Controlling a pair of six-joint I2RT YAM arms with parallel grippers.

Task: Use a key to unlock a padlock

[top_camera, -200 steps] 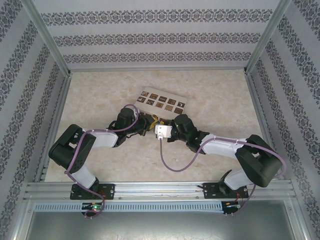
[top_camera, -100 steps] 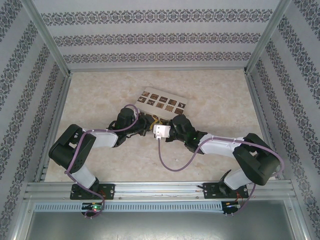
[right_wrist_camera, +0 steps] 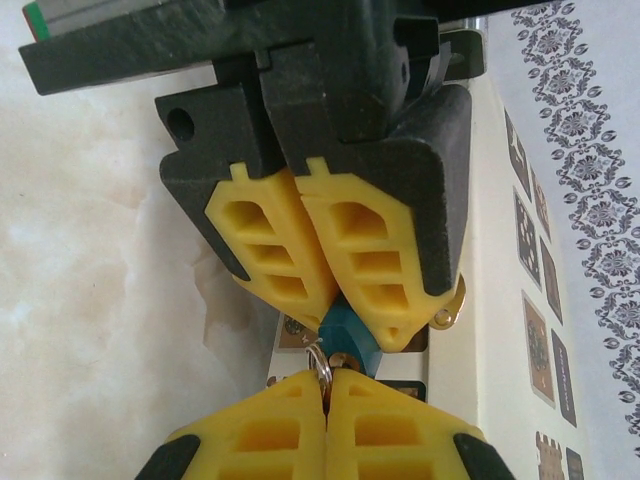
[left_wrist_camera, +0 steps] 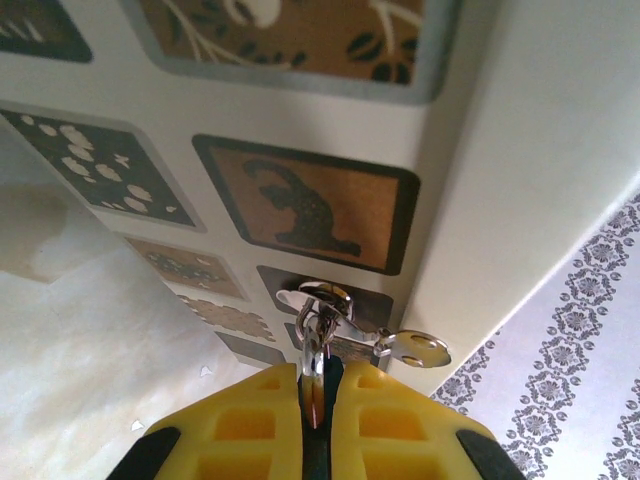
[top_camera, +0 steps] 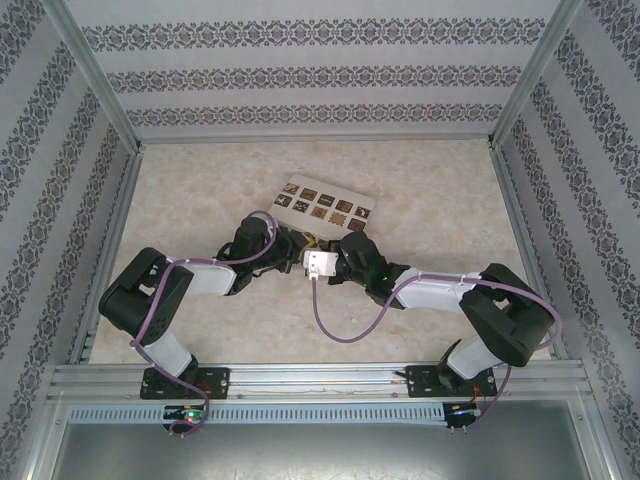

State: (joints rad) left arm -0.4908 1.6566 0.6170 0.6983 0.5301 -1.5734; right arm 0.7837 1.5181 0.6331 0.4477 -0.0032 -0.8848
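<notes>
The teal padlock [right_wrist_camera: 352,333] is pinched by its body between the yellow fingertips of my left gripper [right_wrist_camera: 355,328], which is shut and comes down from the top of the right wrist view. Right below it my right gripper [right_wrist_camera: 326,385] is shut on the key at the padlock's underside. The key blade is hidden, and its thin silver ring [right_wrist_camera: 320,362] pokes out at my fingertips. In the left wrist view my left gripper [left_wrist_camera: 322,375] is shut, with silver loops [left_wrist_camera: 318,305] sticking out and a loose silver key [left_wrist_camera: 412,348] dangling to the right. From above, both grippers [top_camera: 308,250] meet tip to tip.
The beige box with dark patterned tiles [top_camera: 325,204] lies flat just behind the grippers and stands close in front of the left wrist camera [left_wrist_camera: 500,150]. A purple cable [top_camera: 335,325] loops from the right arm over the marbled table. Patterned walls enclose the workspace.
My right gripper's jaws have shut. The left arm has stayed in place.
</notes>
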